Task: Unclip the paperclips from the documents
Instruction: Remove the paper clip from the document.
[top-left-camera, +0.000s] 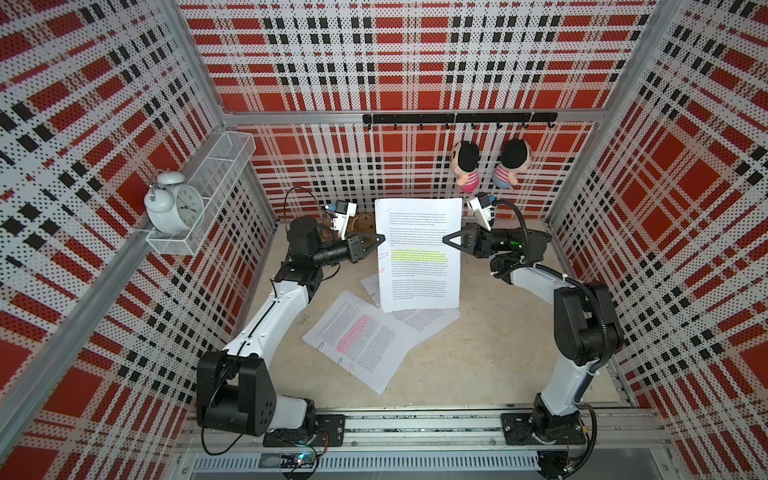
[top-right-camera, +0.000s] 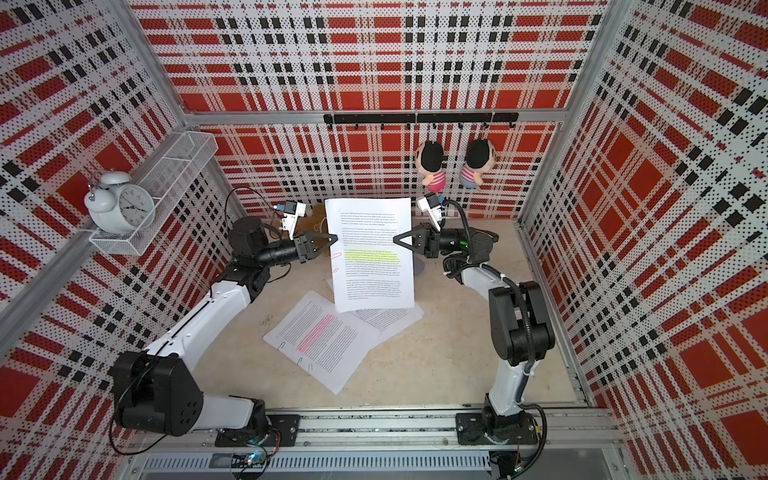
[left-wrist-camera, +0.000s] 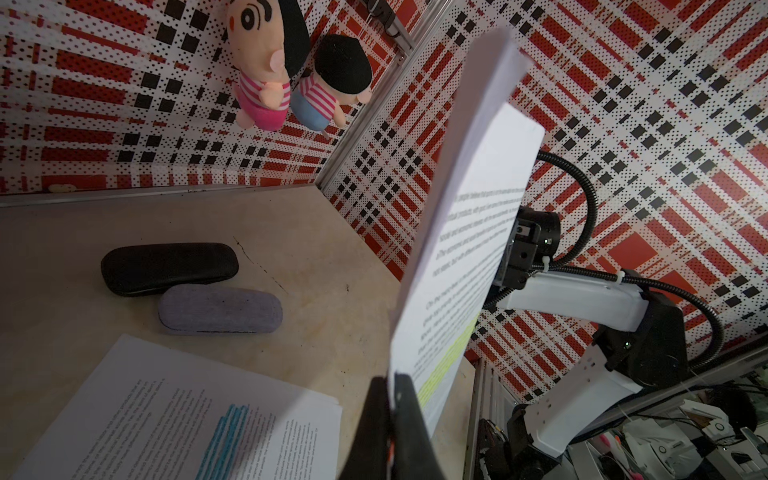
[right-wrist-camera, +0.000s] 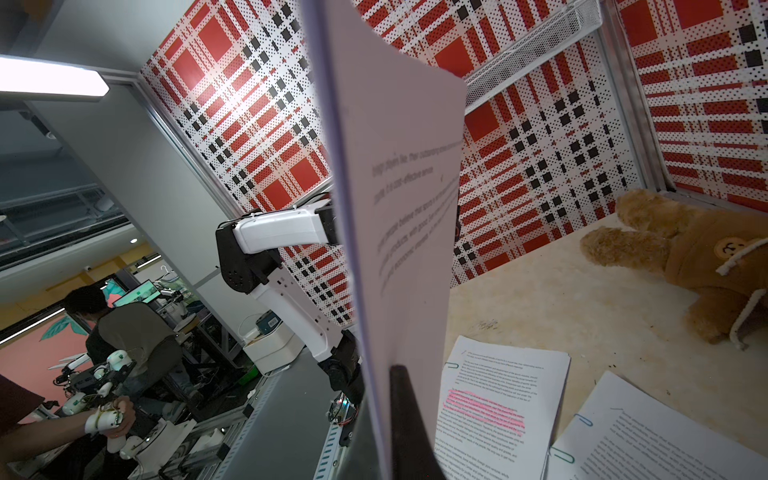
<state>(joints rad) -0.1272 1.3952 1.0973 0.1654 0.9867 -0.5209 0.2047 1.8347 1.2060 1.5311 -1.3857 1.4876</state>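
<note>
A document with a yellow band (top-left-camera: 417, 249) (top-right-camera: 372, 253) stands upright above the table, pinched from both sides. My left gripper (top-left-camera: 382, 240) (left-wrist-camera: 390, 379) is shut on its left edge. Shut on the opposite edge is my right gripper (top-left-camera: 444, 240) (right-wrist-camera: 384, 370), one finger hidden behind the sheet. Two paperclips (top-left-camera: 383, 254) (top-left-camera: 381, 271) sit on that left edge just below the left fingers. The pink-band document (top-left-camera: 361, 336) (right-wrist-camera: 498, 399) lies flat with clips (top-left-camera: 320, 345) (right-wrist-camera: 451, 365) along its edge. A blue-band document (left-wrist-camera: 187, 415) lies partly under the others.
Two glasses cases, one black (left-wrist-camera: 168, 268) and one grey (left-wrist-camera: 220, 309), lie near the back wall. A brown teddy bear (right-wrist-camera: 685, 257) rests at the back left. Two plush dolls (top-left-camera: 467, 166) hang from a hook rail. A wire shelf holds an alarm clock (top-left-camera: 174, 205).
</note>
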